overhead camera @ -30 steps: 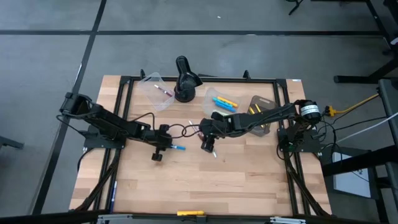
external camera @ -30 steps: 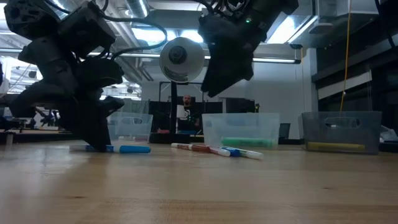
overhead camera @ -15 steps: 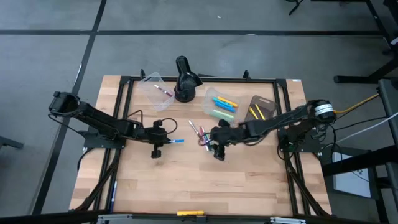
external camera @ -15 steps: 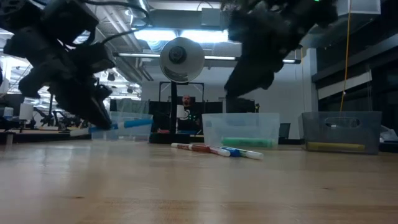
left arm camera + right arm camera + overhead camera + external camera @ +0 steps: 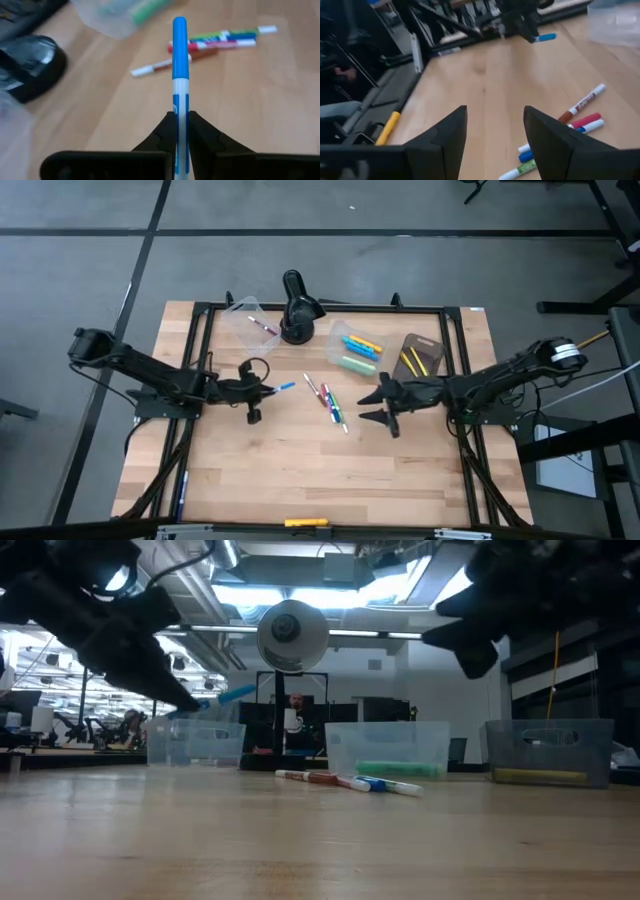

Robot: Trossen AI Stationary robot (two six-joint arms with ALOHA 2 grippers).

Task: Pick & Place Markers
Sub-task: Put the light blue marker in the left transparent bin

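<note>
Near the table's front edge I see a yellow marker point(image 5: 306, 522) lying alone. Mid-table, my left gripper point(image 5: 262, 389) is clamped on a blue marker point(image 5: 285, 387), held above the wood in the low view, tip pointing toward the loose markers point(image 5: 327, 400) lying in a cluster at centre. My right gripper point(image 5: 383, 406) hangs just right of that cluster, fingers spread wide, nothing between them. Farther back: three clear tubs, left tub point(image 5: 246, 321) with one marker, middle tub point(image 5: 350, 348) with several, right tub point(image 5: 421, 356) with yellow ones, black lamp point(image 5: 297, 308) between the first two.
</note>
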